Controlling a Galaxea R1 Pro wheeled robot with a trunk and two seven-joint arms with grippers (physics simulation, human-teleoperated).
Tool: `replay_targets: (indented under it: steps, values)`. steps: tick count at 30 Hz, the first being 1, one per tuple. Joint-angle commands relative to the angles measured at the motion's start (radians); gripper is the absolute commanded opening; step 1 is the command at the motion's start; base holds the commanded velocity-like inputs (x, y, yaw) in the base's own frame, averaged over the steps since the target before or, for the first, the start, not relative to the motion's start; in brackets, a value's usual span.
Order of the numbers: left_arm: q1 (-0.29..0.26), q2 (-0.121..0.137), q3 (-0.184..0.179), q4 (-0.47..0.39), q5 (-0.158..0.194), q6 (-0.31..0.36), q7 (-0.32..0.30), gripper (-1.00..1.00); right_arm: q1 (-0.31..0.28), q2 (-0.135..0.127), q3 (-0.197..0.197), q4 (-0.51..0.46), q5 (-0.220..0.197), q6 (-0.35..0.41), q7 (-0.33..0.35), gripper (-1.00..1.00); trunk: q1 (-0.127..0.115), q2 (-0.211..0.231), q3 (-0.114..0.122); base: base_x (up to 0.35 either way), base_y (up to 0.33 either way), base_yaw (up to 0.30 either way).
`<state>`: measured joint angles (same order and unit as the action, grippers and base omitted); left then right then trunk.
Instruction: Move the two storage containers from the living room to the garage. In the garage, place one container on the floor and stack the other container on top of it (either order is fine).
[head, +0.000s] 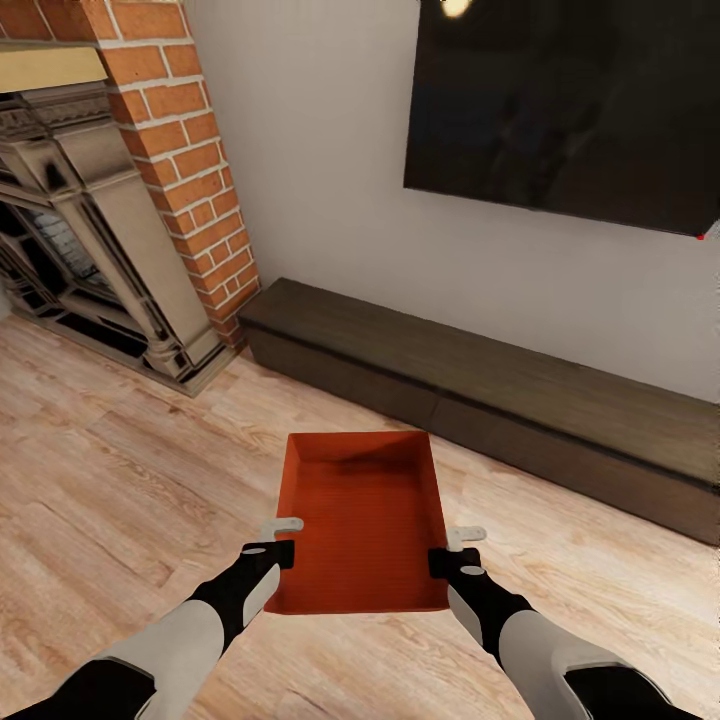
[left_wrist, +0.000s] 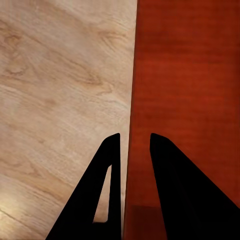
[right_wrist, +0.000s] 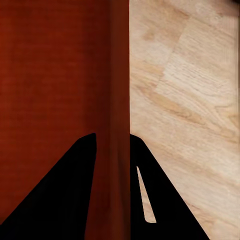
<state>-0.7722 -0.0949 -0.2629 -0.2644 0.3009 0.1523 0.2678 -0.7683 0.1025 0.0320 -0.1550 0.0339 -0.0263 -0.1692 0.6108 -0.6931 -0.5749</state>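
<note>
Left pincer (head: 283, 540) and right pincer (head: 455, 548) clamp opposite walls of storage container (head: 365, 520). Keep it level, both grips even, over the plank floor (head: 120, 470).

We see the fireplace (head: 90, 220) and the TV (head: 570, 100) above the cabinet (head: 480, 390) cut off by picture edges.

The head view looks forward and steeply down from above both arms, taking in the wood plank floor (head: 120, 480), the brick fireplace column (head: 190, 170), the low dark cabinet (head: 500, 390) and the wall TV (head: 570, 100). Each wrist view sits close behind its claw, left claw (left_wrist: 135, 142) and right claw (right_wrist: 113, 140), looking down one side wall of the storage container (head: 365, 520). All three views share that container and the floor beside it
</note>
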Motion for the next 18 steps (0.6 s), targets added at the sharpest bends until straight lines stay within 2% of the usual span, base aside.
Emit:
replay_targets:
  steps: [1,18]
  values:
    - [-0.001,0.001,0.011,-0.006,-0.028,0.006,0.019,-1.00,0.000,0.000,0.009,0.005,-0.011,-0.001,-0.003,-1.00,0.000,-0.001,0.001,0.000,0.000,-0.120]
    - [-0.001,0.001,0.011,-0.006,-0.028,0.006,0.019,-1.00,0.000,0.000,0.009,0.005,-0.013,-0.001,-0.003,-1.00,0.000,-0.001,0.024,0.000,0.000,-0.132]
